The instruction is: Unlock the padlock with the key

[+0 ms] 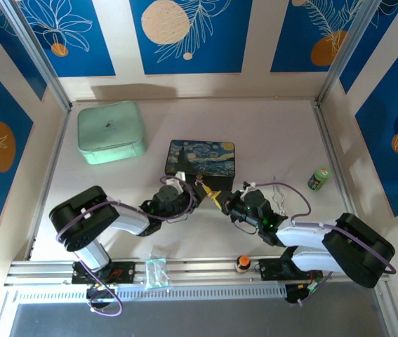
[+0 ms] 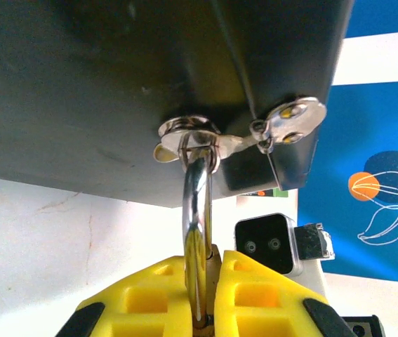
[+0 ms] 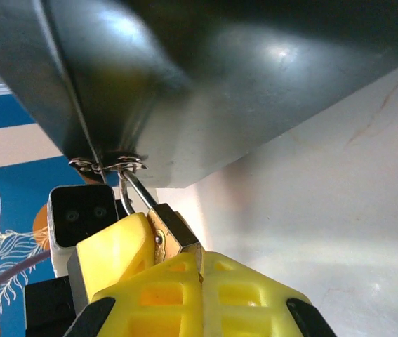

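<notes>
The padlock (image 2: pixel 197 210) hangs at the front wall of the starry-night box (image 1: pixel 202 156), its thin silver shackle threaded through the small metal ring of the box's clasp (image 2: pixel 188 132) and sticking out from it, away from the wall. In the left wrist view the shackle disappears between the two yellow fingers (image 2: pixel 149 298) of the left hand (image 2: pixel 206 298), which are clamped on the padlock from either side, with a sliver of the brass body showing in the narrow slot between them. In the right wrist view the padlock body sits tilted just below the clasp, one yellow finger of the left hand pressed against its side. The right hand (image 3: pixel 200 281) comes in from the opposite side and roughly level, its two yellow fingers (image 3: pixel 255 295) drawn together with no gap between them, and their tips touch the lower corner of the padlock body. Whether the key is pinched in that seam cannot be told, as nothing of it can be made out. From above, both arms meet at the near edge of the box, near the middle of the counter (image 1: pixel 304 140). A mint-green pouch (image 1: pixel 111 132) lies well apart at the far left, and a small green bottle (image 1: pixel 319 178) stands near the right edge.
</notes>
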`<act>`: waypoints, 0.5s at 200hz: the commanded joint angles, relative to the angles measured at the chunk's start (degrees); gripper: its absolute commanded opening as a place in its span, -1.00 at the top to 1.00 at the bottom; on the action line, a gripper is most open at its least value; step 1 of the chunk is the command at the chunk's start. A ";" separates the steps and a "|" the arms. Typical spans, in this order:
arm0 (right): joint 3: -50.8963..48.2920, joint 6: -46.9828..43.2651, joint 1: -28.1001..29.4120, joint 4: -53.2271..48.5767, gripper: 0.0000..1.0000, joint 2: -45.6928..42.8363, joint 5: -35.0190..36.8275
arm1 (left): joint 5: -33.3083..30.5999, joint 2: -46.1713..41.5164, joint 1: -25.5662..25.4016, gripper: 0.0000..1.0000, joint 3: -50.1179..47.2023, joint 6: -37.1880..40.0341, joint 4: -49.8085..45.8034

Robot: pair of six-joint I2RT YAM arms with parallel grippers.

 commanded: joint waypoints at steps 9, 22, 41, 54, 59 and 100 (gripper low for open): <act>1.98 10.70 1.24 2.09 1.00 3.63 -0.97 | 7.11 -0.29 -4.39 1.00 3.75 1.61 4.43; 0.93 14.69 2.25 8.41 1.00 6.84 0.40 | 6.79 0.37 -4.84 1.00 3.96 1.13 5.33; 1.90 11.95 1.78 14.19 1.00 10.05 -1.60 | 7.07 1.49 -5.06 1.00 4.21 0.26 6.71; 4.34 7.74 1.97 7.95 1.00 8.96 -2.73 | 7.14 2.25 -5.06 1.00 4.23 -0.40 8.07; 5.37 5.51 2.13 4.91 1.00 8.08 -2.85 | 7.15 2.55 -5.06 1.00 4.24 -0.46 8.28; 7.89 -2.37 1.76 -12.96 0.90 0.03 0.50 | 6.31 3.67 -5.11 1.00 3.80 -0.78 9.27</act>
